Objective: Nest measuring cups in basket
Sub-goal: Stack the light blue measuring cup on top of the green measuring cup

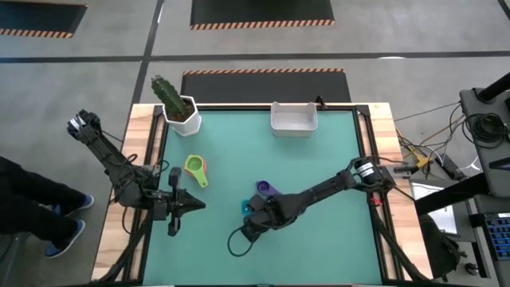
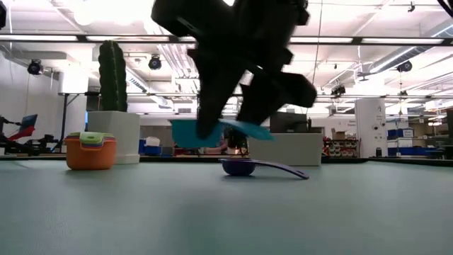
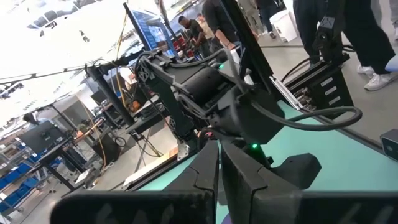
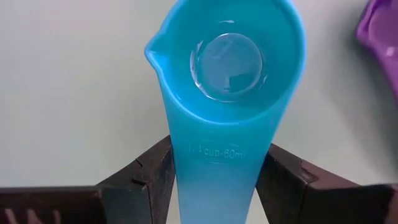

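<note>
A: Biggest first, what does the worktop (image 1: pixel 319 199) carry?
B: A green mat with a white basket (image 1: pixel 294 118) at the far edge, well apart from both arms. A potted cactus (image 1: pixel 177 104) stands at the far left corner.

A: And the arms?
B: The right gripper (image 1: pixel 253 226) is near the mat's middle, toward the front. Its fingers stand on either side of the flat handle of a blue measuring cup (image 4: pixel 227 74), pressed against it. In the low view the cup (image 2: pixel 219 129) hangs clear of the mat. The left gripper (image 1: pixel 194 205) waits at the left side, fingers fully closed, holding nothing.

A: The other cups?
B: A purple cup (image 1: pixel 265 189) lies on the mat just beside the right gripper. A nested stack (image 1: pixel 196 168), green on top with orange outermost, sits left of centre, near the left gripper.
</note>
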